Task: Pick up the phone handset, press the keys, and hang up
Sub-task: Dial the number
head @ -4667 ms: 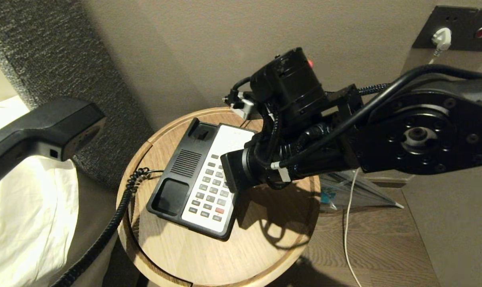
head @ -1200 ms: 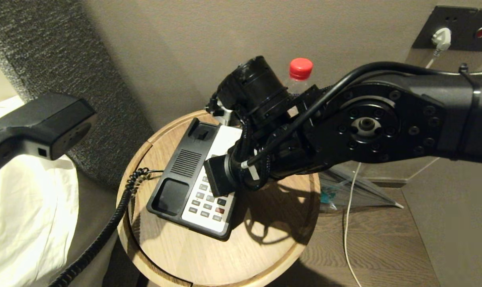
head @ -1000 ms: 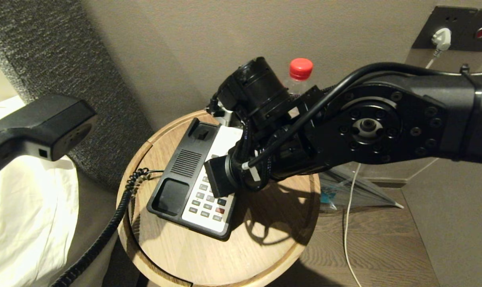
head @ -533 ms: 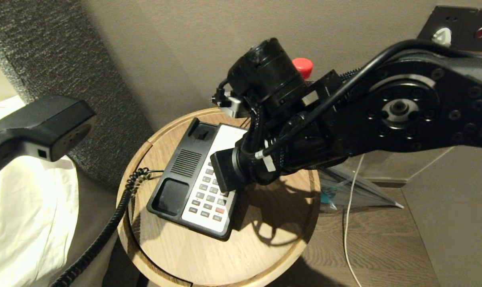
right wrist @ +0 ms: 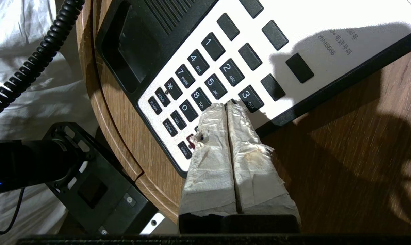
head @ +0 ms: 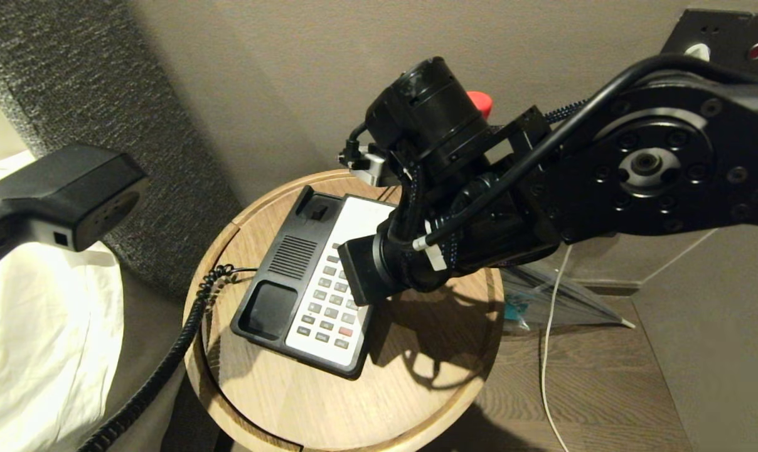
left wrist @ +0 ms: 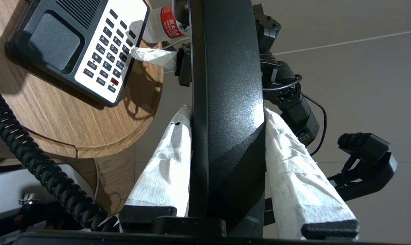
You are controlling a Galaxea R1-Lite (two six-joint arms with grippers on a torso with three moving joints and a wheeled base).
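Note:
My left gripper (left wrist: 226, 114) is shut on the phone handset (left wrist: 226, 85), its white-wrapped fingers clamping the black bar from both sides. In the head view the phone handset (head: 59, 201) hangs in the air at the far left, over the bed. Its coiled cord (head: 184, 339) runs down to the phone base (head: 278, 282) on the round table. My right gripper (right wrist: 227, 104) is shut, its tips together over the keys (right wrist: 205, 78), beside the 3 and the 8. I cannot tell whether they touch a key. The right wrist hides those fingers in the head view.
The round wooden table (head: 329, 402) stands against the wall. Behind my right arm is a bottle with a red cap (head: 481, 100). A wall plate with a white plug (head: 724, 31) is at the top right, and a white cable (head: 547, 358) trails over the floor. White bedding (head: 34, 351) lies at the left.
My right arm has lifted up and a little to the right from the keypad, uncovering more keys. The handset in my left gripper has stayed put.

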